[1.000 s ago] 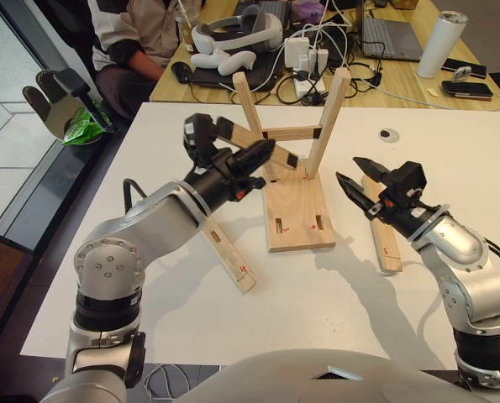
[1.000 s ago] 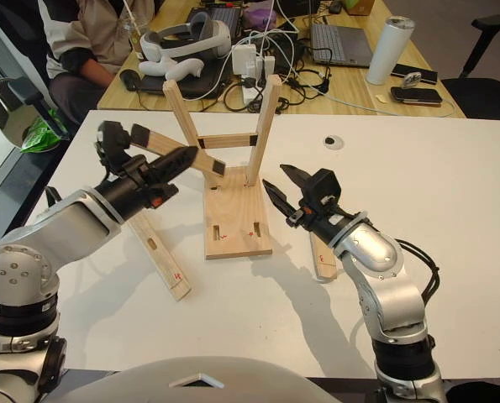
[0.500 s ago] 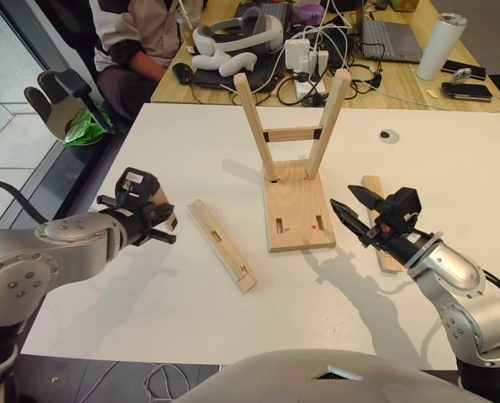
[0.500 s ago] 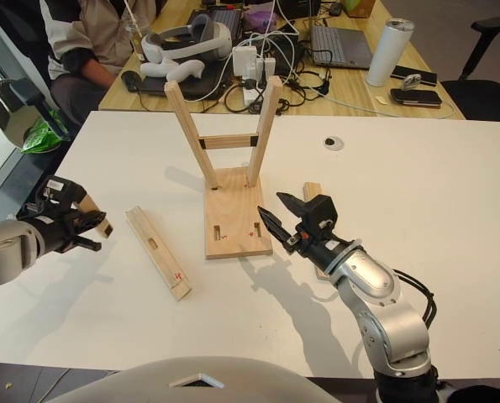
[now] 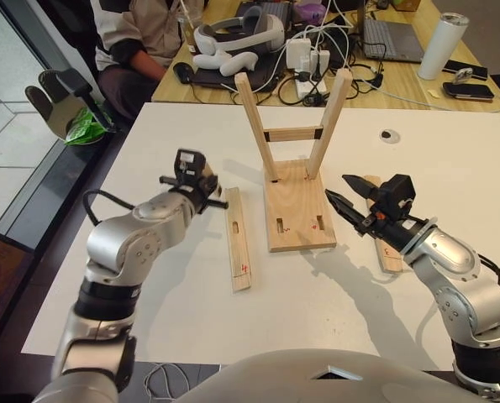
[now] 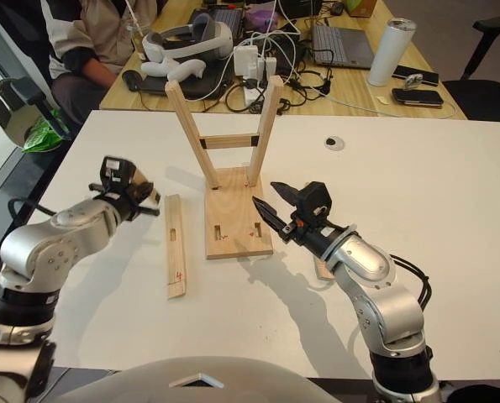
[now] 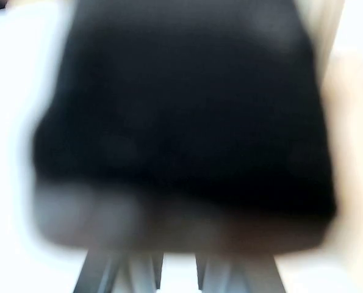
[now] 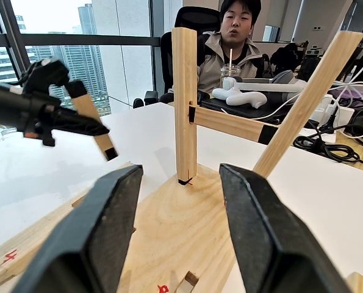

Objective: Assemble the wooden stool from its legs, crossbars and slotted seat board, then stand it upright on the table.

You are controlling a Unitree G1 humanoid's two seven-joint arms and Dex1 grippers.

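Observation:
The slotted seat board (image 5: 296, 220) lies flat mid-table. Two legs (image 5: 254, 126) stand in its far slots, joined by a crossbar (image 5: 292, 133). A loose leg (image 5: 238, 250) lies left of the board, nearly parallel to it. Another leg (image 5: 389, 254) lies to the right, partly under my right arm. My left gripper (image 5: 209, 195) hovers by the loose leg's far end, shut on a short crossbar (image 8: 102, 141) with dark ends. My right gripper (image 5: 338, 187) hangs open just right of the board, pointing at the standing legs, with nothing between its fingers (image 8: 102, 232).
A round grommet (image 5: 388, 134) sits in the table's far right. Behind the table is a desk with a headset (image 5: 233, 38), cables, a laptop and a tumbler (image 5: 441, 42). A person sits there. Bare table lies in front of the board.
My left arm swung from over the board out to the left, then back beside the loose leg, still holding the crossbar. The loose leg turned from diagonal to nearly parallel. My right gripper barely shifted.

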